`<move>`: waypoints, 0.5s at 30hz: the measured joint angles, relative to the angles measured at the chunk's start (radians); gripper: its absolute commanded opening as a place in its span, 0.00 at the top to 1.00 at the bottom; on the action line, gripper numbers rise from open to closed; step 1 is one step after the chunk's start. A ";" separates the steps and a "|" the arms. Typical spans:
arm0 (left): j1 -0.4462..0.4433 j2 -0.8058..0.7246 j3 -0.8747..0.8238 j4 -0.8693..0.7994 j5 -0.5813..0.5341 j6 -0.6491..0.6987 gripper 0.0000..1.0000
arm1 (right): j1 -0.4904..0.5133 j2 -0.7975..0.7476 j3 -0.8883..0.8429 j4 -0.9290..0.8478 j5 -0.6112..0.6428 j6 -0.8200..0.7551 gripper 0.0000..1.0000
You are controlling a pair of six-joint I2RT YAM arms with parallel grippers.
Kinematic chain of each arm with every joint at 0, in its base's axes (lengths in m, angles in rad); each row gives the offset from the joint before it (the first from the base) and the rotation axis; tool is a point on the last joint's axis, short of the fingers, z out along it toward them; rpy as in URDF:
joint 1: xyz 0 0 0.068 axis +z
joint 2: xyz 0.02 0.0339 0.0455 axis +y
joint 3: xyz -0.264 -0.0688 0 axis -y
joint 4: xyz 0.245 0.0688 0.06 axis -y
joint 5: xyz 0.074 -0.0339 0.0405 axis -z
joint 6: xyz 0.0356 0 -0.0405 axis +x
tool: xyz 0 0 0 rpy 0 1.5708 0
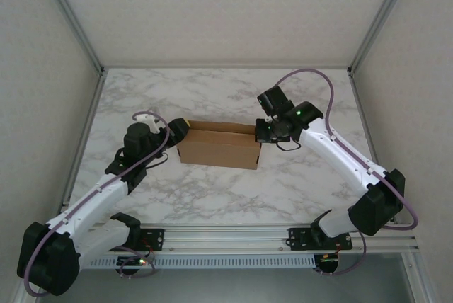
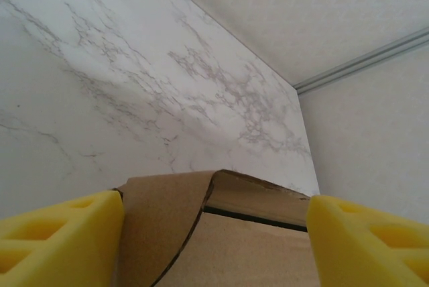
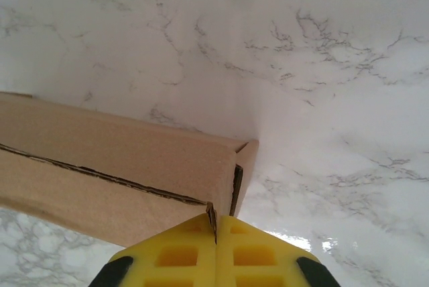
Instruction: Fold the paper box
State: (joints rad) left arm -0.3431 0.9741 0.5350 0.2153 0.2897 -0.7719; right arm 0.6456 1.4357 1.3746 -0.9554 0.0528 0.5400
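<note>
Brown paper box (image 1: 218, 149), right hand (image 3: 216, 223) pinching it, left hand (image 2: 216, 210) wide astride, grip unclear

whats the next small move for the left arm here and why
Probably close the left fingers on the paper box. They stand wide open with its curved end flap between them, while the right fingers are shut and seem to pinch the wall at the opposite end. Gripping both ends would likely steady the box for the next fold.

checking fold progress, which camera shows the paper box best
Top external: the whole paper box is in frame, most of its outline clear. Left wrist has its flap end up close; right wrist, one corner.
</note>
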 measured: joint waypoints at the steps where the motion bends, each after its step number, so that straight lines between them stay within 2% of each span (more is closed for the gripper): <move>1: -0.006 -0.003 -0.003 0.003 -0.003 -0.004 0.28 | 0.000 0.000 0.000 0.000 0.001 0.009 1.00; 11: -0.036 -0.045 -0.010 0.001 -0.043 -0.022 0.27 | 0.000 0.001 -0.025 0.037 0.055 0.022 1.00; 15: -0.041 -0.077 0.000 -0.043 -0.051 -0.006 0.20 | 0.000 -0.008 -0.059 0.095 0.072 0.009 1.00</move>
State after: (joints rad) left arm -0.3843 0.8970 0.5354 0.1722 0.2390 -0.7784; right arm 0.6456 1.4281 1.3155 -0.8608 0.1249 0.5488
